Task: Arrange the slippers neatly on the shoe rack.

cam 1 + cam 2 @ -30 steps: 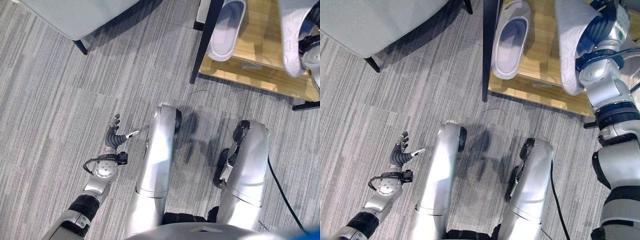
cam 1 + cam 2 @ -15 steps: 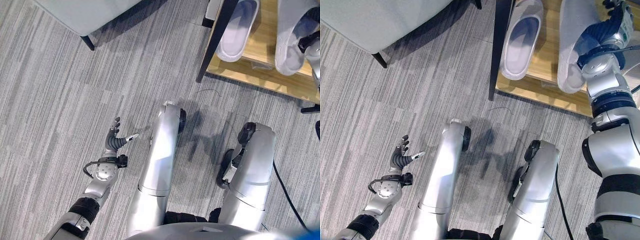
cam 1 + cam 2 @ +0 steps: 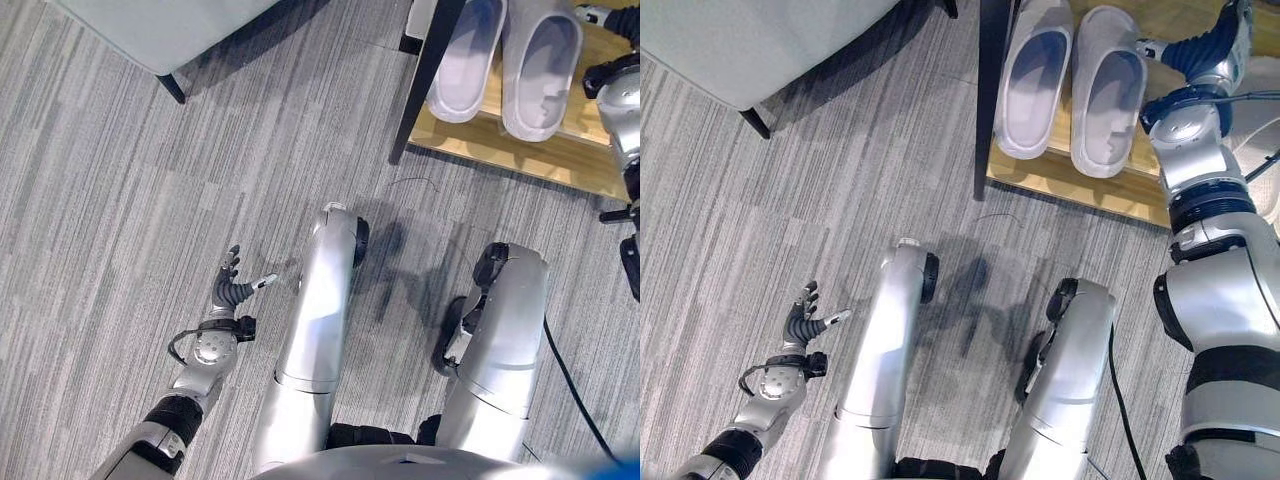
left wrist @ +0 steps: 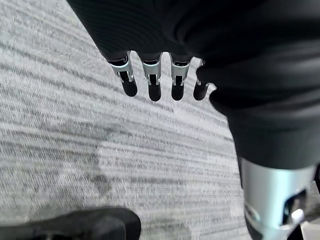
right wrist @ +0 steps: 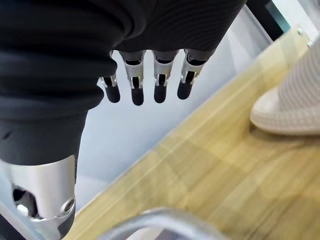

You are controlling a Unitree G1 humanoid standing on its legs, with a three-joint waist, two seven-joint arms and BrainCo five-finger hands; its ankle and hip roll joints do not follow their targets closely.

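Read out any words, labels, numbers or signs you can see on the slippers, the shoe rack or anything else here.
None: no text can be read in these views.
The two slippers show plain uppers with no visible print.
The shoe rack shelf is bare wood, and the carpet carries no sign.

No text, label or number is readable.

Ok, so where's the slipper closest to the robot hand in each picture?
Left eye view: the slipper lies top right on the wooden shelf, beside its twin.
Right eye view: top, right of middle, same shelf.
Right wrist view: probably its edge, past the fingers, on the shelf.
Left wrist view: faces the carpet.
Shared landmark: the wooden shelf.
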